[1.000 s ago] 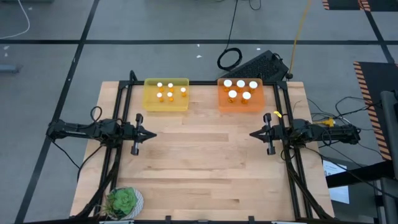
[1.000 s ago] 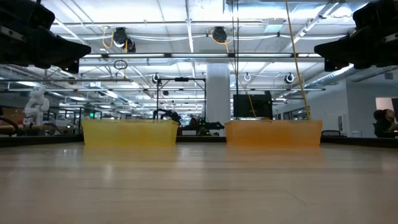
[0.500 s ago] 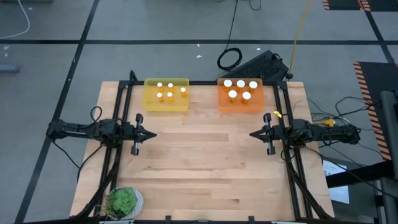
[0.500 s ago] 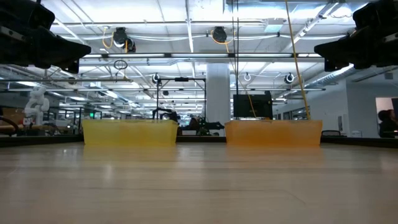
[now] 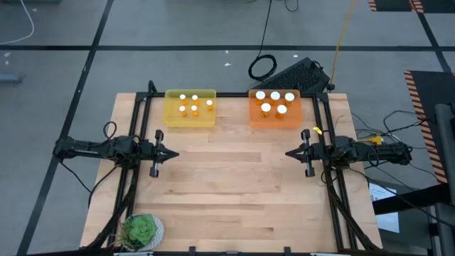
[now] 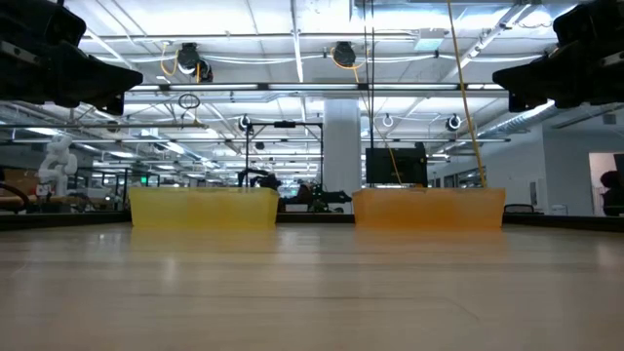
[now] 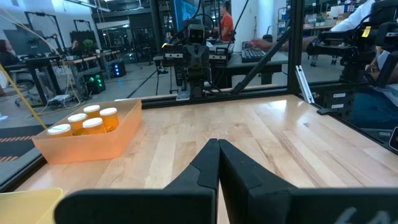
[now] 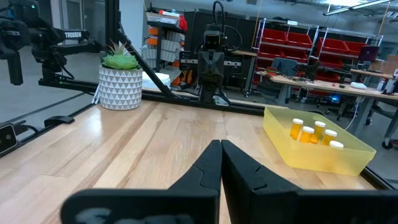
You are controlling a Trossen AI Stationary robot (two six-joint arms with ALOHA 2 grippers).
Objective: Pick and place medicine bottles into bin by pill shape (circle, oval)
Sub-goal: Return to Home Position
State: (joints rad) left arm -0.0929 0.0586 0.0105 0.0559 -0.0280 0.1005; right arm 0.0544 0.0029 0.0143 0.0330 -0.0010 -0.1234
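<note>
Honestly nothing of mine has moved since a second ago: both arms, both bins and all the bottles sit right where they were, and the only change is a person at the far right edge of the low view, now mostly out of sight. My left jaws are pressed together, empty, parked near the left side of the worktop and pointing inward. My right jaws are the mirror image on the right side, also pressed together on nothing. The small-cap medicine bottles stand upright in the yellow bin at the back left, and the large-cap medicine bottles stand in the orange bin at the back right. I count five in each, and no bottle is out on the wood, so by my read the sorting looks done. What could go wrong from here: I can only see caps, not pills, so I can't tell whether every bottle is in the correct bin by shape. If I reached back in to fix one, the bottles stand so close together that my fingers could knock a neighbour over. The potted plant at the front left corner is well clear.
</note>
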